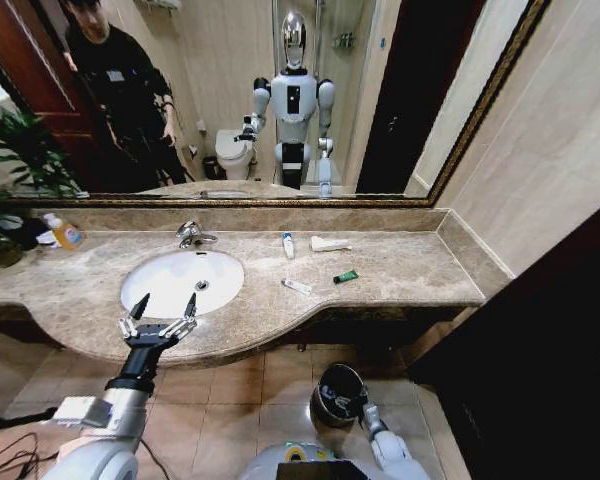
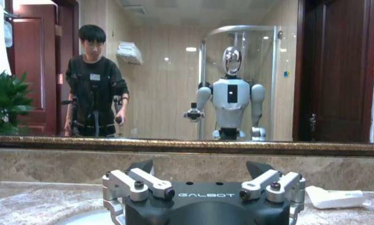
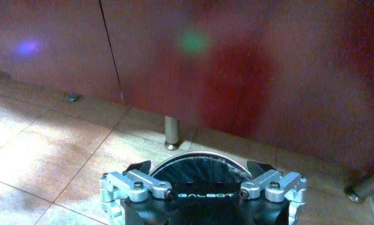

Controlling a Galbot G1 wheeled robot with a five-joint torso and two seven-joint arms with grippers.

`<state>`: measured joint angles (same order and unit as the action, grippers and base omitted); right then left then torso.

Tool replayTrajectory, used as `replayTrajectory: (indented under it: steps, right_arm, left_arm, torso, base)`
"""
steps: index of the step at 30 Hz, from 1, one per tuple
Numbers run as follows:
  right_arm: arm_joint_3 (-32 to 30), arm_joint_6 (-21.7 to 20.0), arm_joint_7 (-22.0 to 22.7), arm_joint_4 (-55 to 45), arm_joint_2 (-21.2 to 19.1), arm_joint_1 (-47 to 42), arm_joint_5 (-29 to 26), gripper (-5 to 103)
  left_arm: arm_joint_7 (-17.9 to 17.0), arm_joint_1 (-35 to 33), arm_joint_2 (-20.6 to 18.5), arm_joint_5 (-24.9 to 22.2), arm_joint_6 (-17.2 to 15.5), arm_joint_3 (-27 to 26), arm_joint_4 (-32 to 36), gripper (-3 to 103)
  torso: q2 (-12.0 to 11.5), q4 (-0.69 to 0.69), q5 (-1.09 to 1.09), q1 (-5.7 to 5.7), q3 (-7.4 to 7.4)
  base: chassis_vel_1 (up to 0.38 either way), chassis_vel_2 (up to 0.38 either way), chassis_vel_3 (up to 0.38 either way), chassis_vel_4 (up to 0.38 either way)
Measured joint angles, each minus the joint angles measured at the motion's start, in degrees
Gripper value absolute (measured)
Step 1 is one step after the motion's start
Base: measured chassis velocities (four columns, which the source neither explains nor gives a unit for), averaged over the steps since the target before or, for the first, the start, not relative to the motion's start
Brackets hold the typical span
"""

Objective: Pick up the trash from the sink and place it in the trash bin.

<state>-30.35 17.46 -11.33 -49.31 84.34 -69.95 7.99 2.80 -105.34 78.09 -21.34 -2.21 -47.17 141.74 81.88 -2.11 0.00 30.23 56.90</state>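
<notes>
The left hand (image 1: 164, 306) hovers wide open, holding nothing, at the near edge of the sink (image 1: 160, 285). The right hand (image 1: 342, 397) hovers open over the trash bin (image 1: 330, 385) low by the floor. I think the reach is just starting: 4 bits of trash (image 1: 297, 286) lie on the surface to the right, so the left hand must move right.

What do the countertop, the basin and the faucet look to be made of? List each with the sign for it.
Countertop: polished stone, likely marble, going by the beige mottled veining and soft sheen.
Basin: glazed white ceramic or porcelain by the look, smooth and evenly white.
Faucet: chrome-finished metal, judging by its bright mirror-like glints.
The left pincer hovers open at the basin's near rim.
</notes>
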Motion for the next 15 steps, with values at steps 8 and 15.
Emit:
replayTrajectory:
  steps: [8,15]
  right_arm:
    - [0.2,-0.3,0.2,-0.7,-0.1,-0.4,-0.3,100]
    - [1.0,-1.2,-1.9,-9.1,-3.7,-4.6,-7.6,100]
  left_arm:
    - [0.0,0.0,0.0,0.0,0.0,0.0,0.0,100]
    - [0.0,0.0,0.0,0.0,0.0,0.0,0.0,100]
  torso:
    - [0.0,0.0,0.0,0.0,0.0]
    - [0.0,0.0,0.0,0.0,0.0]
  base:
    - [0.0,0.0,0.0,0.0]
    - [0.0,0.0,0.0,0.0]
